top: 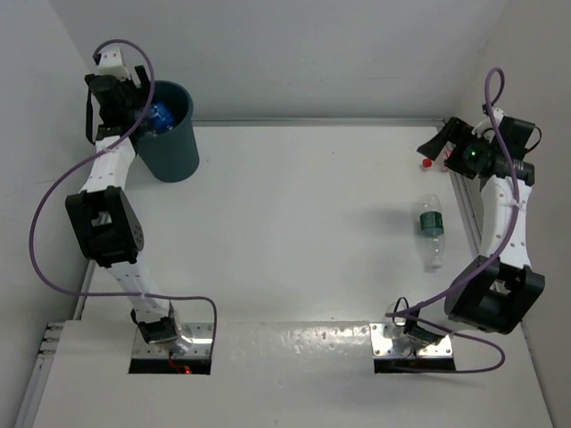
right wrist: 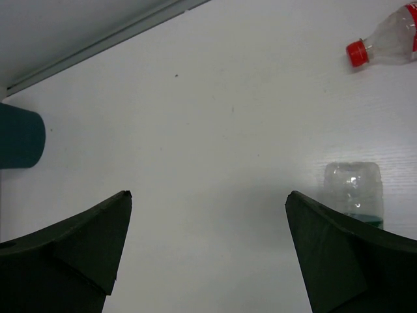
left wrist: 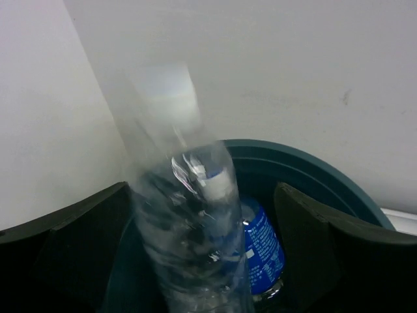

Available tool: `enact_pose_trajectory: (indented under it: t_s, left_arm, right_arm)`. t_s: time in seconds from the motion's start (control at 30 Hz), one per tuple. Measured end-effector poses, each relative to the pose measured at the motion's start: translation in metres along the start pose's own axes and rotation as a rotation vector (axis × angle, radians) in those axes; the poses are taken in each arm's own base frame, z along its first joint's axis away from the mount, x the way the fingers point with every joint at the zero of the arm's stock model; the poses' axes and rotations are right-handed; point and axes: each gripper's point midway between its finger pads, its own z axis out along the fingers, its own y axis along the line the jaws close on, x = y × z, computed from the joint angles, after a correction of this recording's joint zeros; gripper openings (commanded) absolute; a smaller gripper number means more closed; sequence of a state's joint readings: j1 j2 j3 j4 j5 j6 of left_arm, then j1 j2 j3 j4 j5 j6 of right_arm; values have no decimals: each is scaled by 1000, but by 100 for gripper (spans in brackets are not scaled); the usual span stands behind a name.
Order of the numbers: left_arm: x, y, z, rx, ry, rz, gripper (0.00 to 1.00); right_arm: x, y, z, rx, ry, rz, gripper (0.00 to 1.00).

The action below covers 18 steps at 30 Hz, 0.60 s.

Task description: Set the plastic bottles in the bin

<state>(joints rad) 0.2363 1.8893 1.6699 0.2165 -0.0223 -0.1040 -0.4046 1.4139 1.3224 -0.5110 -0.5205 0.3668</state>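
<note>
The dark teal bin [top: 174, 152] stands at the table's far left corner. My left gripper [top: 141, 107] hangs over its rim [left wrist: 313, 169]. Its jaws are wide apart, and a clear, almost label-free bottle [left wrist: 189, 222] shows blurred between them, neck up, clear of the right finger. A blue-labelled bottle [left wrist: 264, 248] lies inside the bin and also shows from above [top: 161, 116]. A green-labelled bottle [top: 432, 228] lies on the table at the right; its base shows in the right wrist view [right wrist: 354, 189]. My right gripper [right wrist: 208, 193] is open and empty, above the table near the far right [top: 442, 143].
A small clear object with a red cap [right wrist: 384, 42] lies at the far right near the back wall, beside my right gripper [top: 427, 164]. Walls close the table at back, left and right. The bin shows far left in the right wrist view [right wrist: 19, 138].
</note>
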Motion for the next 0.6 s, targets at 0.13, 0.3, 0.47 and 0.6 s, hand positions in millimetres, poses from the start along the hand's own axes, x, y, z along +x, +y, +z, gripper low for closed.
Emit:
enact_pose_trajectory:
  t_s: [0.13,0.3,0.47,0.6]
  left_arm:
    - [-1,-2,-1,11,14,-1,100]
    - [-49,-10,-2,50,-52,-1,100]
    - [-140,-30,-34,108,-216,7,100]
    - [-202,-72,-88,202,-329,51,100]
  right_arm:
    - [7,-12,1,49,22,-26,99]
    - [19,-39,6,156,73,-62,96]
    - [47,-71,8,270,167,-95,95]
    - [71,-93,9,355,259,-124,94]
